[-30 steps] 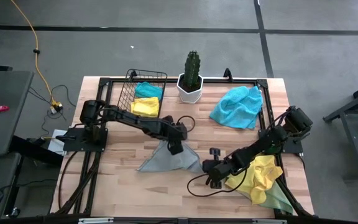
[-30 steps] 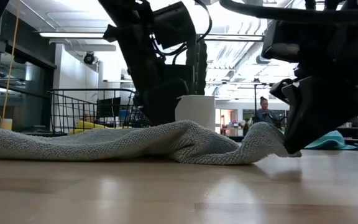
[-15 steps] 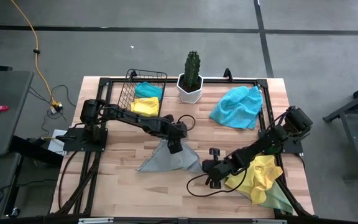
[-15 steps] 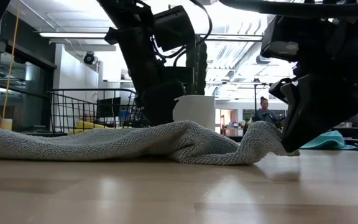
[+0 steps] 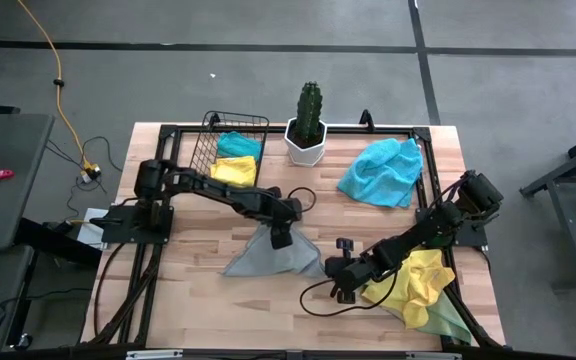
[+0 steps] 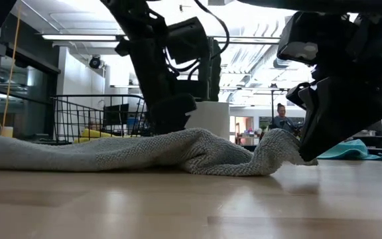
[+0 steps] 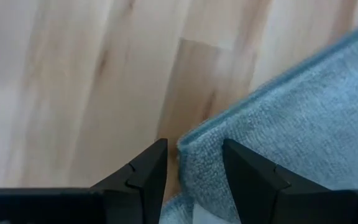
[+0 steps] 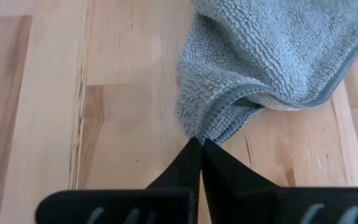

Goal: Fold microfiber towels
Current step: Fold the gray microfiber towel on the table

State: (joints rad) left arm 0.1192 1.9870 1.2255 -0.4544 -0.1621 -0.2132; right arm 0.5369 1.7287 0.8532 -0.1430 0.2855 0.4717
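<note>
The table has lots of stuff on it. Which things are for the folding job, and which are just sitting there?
For the job:
grey towel
blue towel
yellow towel
folded towels

Just sitting there:
cactus
white pot

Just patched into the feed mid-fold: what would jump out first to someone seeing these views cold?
The grey towel lying rumpled mid-table, with both arms on it: the right gripper is shut on one corner, and the left gripper straddles another corner, its fingers apart around the hem. After that, colour: a turquoise towel at the table's far right, beside the potted cactus, and a yellow towel heaped at the near right.
</note>
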